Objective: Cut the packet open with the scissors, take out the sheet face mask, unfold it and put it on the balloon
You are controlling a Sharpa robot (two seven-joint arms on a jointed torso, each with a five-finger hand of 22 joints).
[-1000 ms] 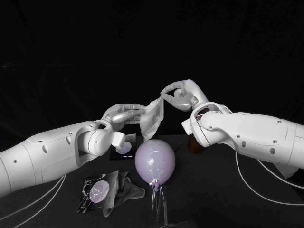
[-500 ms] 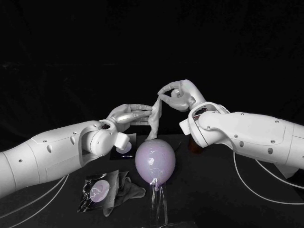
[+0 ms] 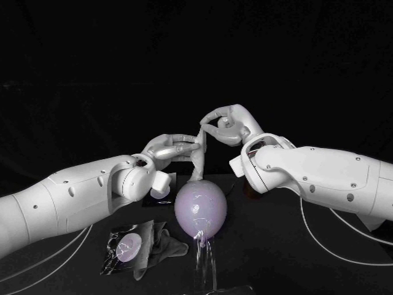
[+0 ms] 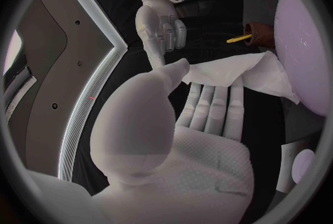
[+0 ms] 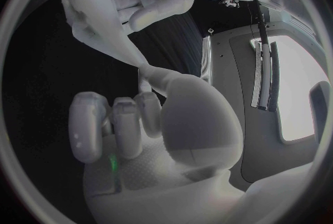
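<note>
Hanging over the balloon, the mask is pinched by right hand only, packet lying beside

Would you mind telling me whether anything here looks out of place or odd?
The sheet mask, held by the right hand above the balloon, hangs bunched into a narrow strip, not spread open.

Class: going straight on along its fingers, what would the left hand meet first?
The left hand has the sheet face mask at its fingertips, not gripped; beyond, probably the right arm, depth unclear.
</note>
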